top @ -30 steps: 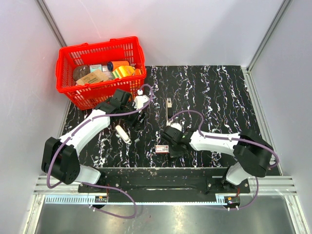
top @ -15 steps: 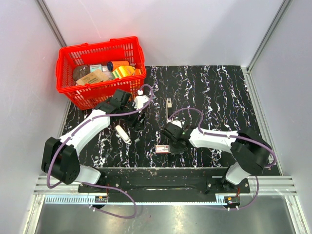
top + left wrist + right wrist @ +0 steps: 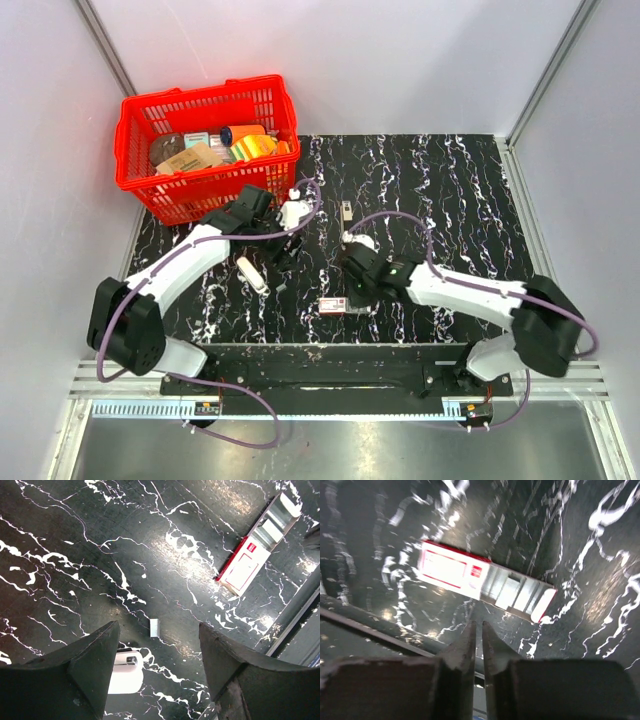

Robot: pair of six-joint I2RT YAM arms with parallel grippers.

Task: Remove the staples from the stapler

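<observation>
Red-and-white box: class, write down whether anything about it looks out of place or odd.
The red-and-white box lies with its inner tray slid partly out of one end, so it sits half open.

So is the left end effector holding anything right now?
No, the left end effector has its fingers wide apart above the table, with nothing gripped between them.
</observation>
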